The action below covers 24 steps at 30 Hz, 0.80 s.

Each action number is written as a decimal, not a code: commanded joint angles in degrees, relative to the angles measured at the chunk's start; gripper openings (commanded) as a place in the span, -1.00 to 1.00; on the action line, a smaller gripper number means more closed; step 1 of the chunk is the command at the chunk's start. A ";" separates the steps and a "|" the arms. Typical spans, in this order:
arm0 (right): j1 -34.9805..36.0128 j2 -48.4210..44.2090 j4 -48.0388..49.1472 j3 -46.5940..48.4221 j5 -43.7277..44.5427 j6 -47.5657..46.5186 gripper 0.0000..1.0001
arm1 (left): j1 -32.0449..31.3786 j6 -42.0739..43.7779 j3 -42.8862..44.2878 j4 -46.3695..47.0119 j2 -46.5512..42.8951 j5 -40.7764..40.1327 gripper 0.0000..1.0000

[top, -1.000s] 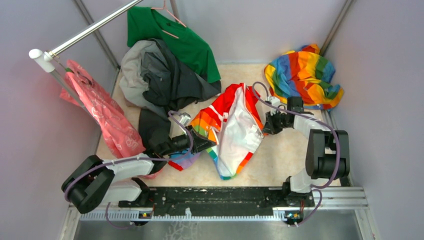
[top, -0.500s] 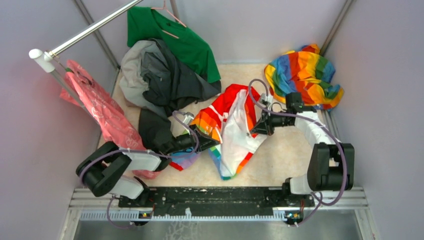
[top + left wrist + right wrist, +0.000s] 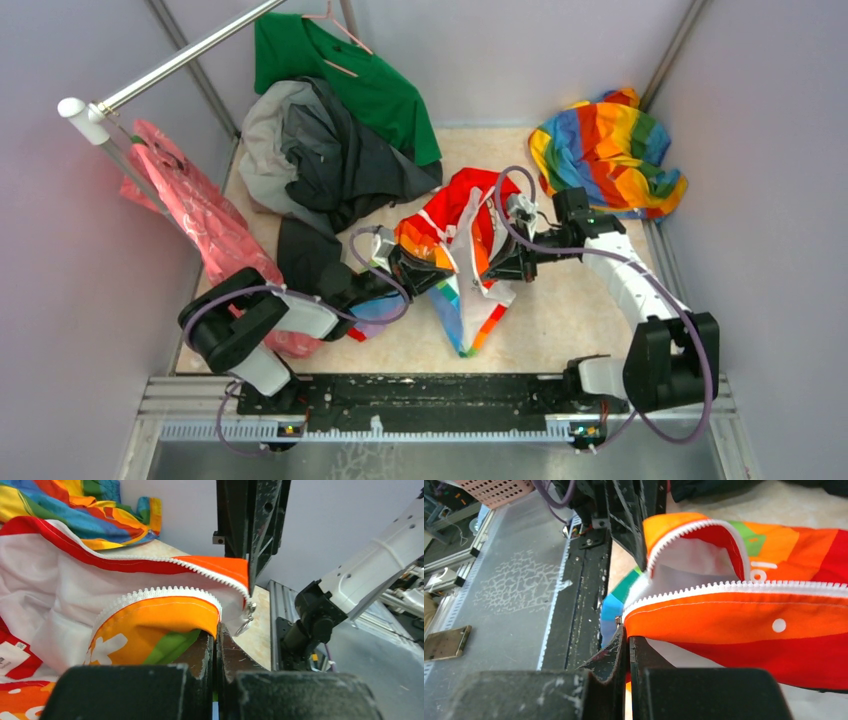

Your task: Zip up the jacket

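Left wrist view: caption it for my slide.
The left jaws and right jaws each pinch one side of the jacket, zipper unjoined.

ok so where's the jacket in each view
Top view: jacket lies near the centre of the picture.
Left wrist: jacket fills the left half, white lining showing.
Right wrist: jacket fills the upper right.
Shared landmark: the orange zipper edge with white teeth.
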 commanded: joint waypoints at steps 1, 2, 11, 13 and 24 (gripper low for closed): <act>0.40 -2.87 1.34 2.19 -6.91 0.35 -1.00 | -2.19 7.82 1.55 9.25 1.94 -3.88 -1.00; 0.39 -2.81 1.68 2.12 -7.22 0.75 -1.00 | -2.81 8.80 1.44 10.18 2.40 -4.40 -1.00; 0.39 -2.42 10.24 -0.03 -8.82 9.78 -1.00 | -5.54 10.12 0.08 16.87 4.04 -7.95 -1.00; 0.40 -2.18 14.40 -0.90 -9.03 13.32 -1.00 | -6.05 10.31 -0.01 16.82 3.49 -8.50 -1.00; 0.39 -1.54 20.73 -2.54 -10.21 19.79 -1.00 | -7.42 11.72 -1.64 16.82 -1.88 -12.92 -1.00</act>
